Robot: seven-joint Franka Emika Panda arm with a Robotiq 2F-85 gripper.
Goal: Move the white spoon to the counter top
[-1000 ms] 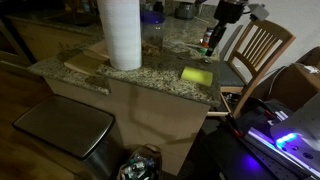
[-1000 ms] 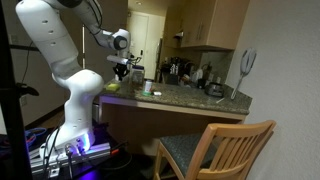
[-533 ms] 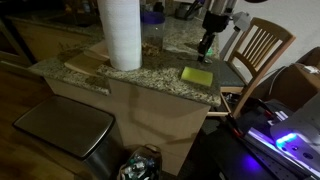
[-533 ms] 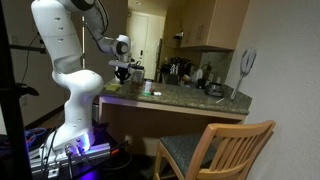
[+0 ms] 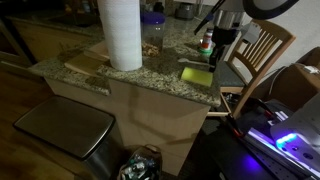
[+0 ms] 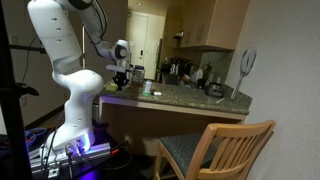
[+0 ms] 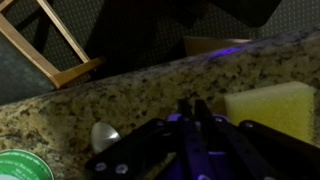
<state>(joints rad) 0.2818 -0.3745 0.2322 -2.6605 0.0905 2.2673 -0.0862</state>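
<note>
Wrist view's the most useful one: white spoon (image 7: 105,133) bowl shows against the granite counter top (image 7: 140,90), just left of the gripper (image 7: 196,108), with a yellow sponge (image 7: 270,105) on the right. Can't tell if the jaws are pinching anything. In one exterior view the spoon is too small to make out.

— Where do the outside cameras stand?
— In an exterior view, close to the counter's (image 5: 140,75) outer corner and up high, looking down over the bin (image 5: 62,125) at the paper roll (image 5: 122,30), sponge (image 5: 197,75) and chair (image 5: 262,45). In an exterior view, well back at about counter height, behind the chair (image 6: 215,150), facing the arm (image 6: 70,60).
— And the wrist?
— Very near the counter edge, looking past the hand (image 7: 192,125).
— What overlaps?
— Both exterior views share counter and chair; the wrist view also catches sponge and chair.
</note>
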